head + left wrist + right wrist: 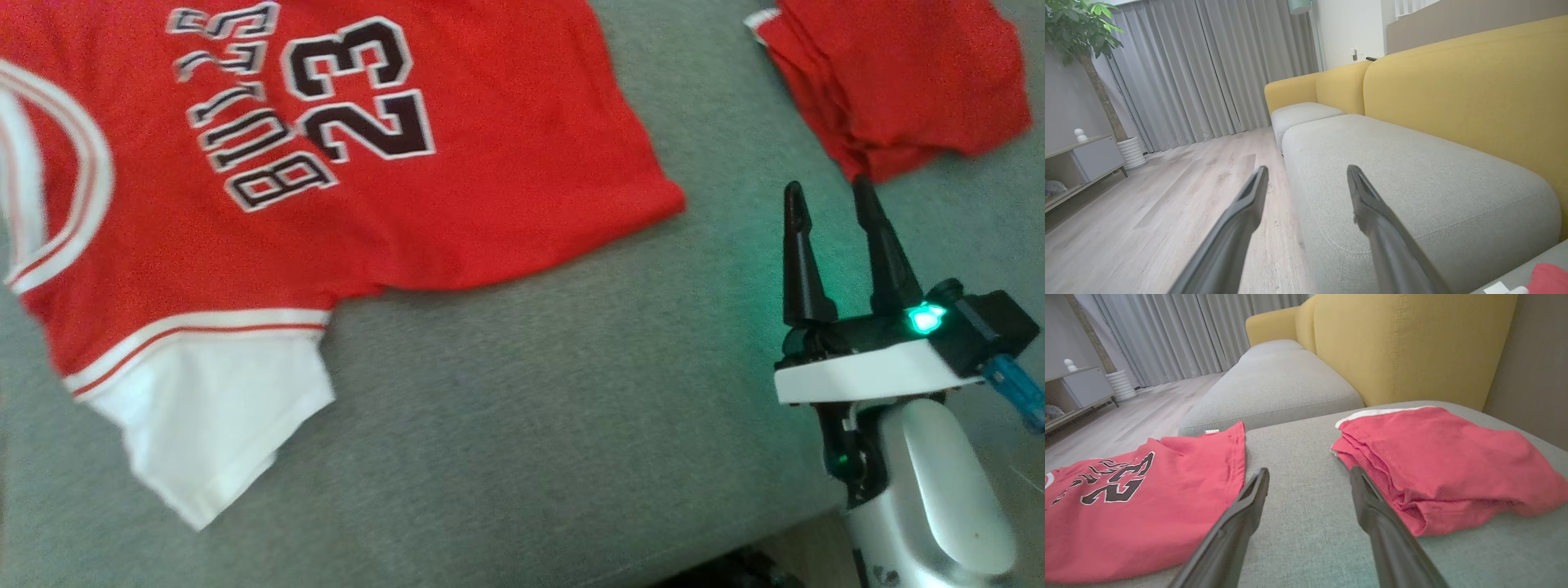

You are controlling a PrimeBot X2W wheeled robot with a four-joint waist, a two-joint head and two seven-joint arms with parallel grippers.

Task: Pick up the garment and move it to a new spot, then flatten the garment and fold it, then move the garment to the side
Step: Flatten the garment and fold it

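The garment (pixel 326 155), a red jersey with white trim and the number 23, lies spread flat on the grey sofa cushion (pixel 531 392); the right wrist view has the garment (pixel 1135 506) at the left. My right gripper (pixel 829 200) hovers open to the right of it, fingers apart over bare cushion, with nothing between them; seen from its own wrist the right gripper (pixel 1308 475) points between the jersey and a folded red pile. In the left wrist view my left gripper (pixel 1306 173) is open and empty, pointing along the sofa edge and the floor.
A folded red stack of clothing (pixel 898 82) lies at the far right of the cushion, just beyond my right fingertips (pixel 861 192). The yellow sofa backrest (pixel 1404 347) rises behind. Wooden floor (pixel 1147 212), grey curtains (pixel 1200 69), a potted plant (pixel 1081 28) and a low cabinet (pixel 1090 157) are to the left.
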